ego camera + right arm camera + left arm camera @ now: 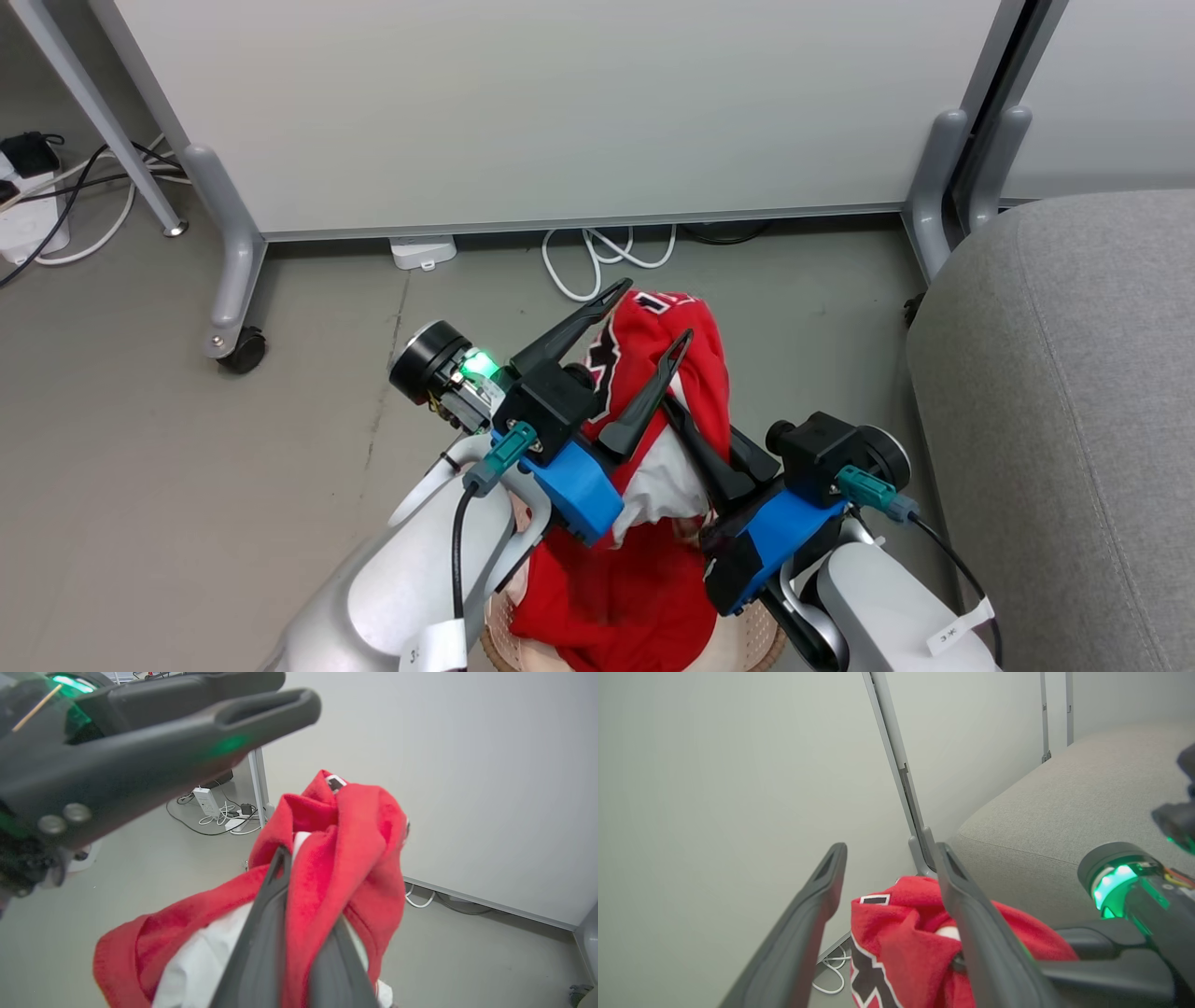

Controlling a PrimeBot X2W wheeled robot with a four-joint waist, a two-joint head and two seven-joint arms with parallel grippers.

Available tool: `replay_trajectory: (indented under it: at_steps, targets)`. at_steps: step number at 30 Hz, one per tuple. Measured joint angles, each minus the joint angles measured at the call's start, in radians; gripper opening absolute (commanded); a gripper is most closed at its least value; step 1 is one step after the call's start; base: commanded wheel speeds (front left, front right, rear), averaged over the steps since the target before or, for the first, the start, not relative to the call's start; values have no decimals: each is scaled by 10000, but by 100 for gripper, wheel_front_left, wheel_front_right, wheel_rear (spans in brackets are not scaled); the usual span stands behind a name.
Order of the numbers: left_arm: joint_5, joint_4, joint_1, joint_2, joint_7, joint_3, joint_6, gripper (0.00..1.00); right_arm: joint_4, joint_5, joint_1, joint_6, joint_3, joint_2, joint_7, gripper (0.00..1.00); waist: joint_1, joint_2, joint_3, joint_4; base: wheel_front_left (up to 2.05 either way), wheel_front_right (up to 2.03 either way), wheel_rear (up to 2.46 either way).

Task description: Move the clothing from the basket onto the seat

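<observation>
Left end effector (655,308) is being held wide open near the clothing (635,588), which is being pinched by the right end effector (691,425) above the basket (747,644), the seat (1074,420) at 3 o'clock.

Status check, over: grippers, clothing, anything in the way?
Left gripper open, clothing between its fingers. Right gripper shut on it, bunch raised above basket. Seat at right, nothing seen between.
</observation>
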Motion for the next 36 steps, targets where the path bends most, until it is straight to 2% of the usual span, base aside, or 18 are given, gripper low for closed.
replay_trajectory:
  at_steps: [10, 17, 25, 36]
  targets:
    - [36, -46, 112, 4, -2, 132, 0, 100, -123, 13, 25, 0, -198, 0, 0, 0, -1, 0, 25, -86, 0, 0, 0]
    - [75, -198, 244, 67, -4, 186, 0, 100, -276, -176, 40, 0, -662, 0, 0, 0, -1, 0, 168, -439, 0, 0, 0]
    - [79, -456, 473, 180, -13, 196, -2, 100, -604, -602, 89, 0, -1475, 0, 0, 0, 0, 0, 417, -1178, 0, 0, 0]
    - [127, -656, 611, 301, -13, 59, -6, 100, -1386, -1302, 254, 0, -2619, -2, 0, 0, 0, 0, 874, -2543, 0, 0, 0]
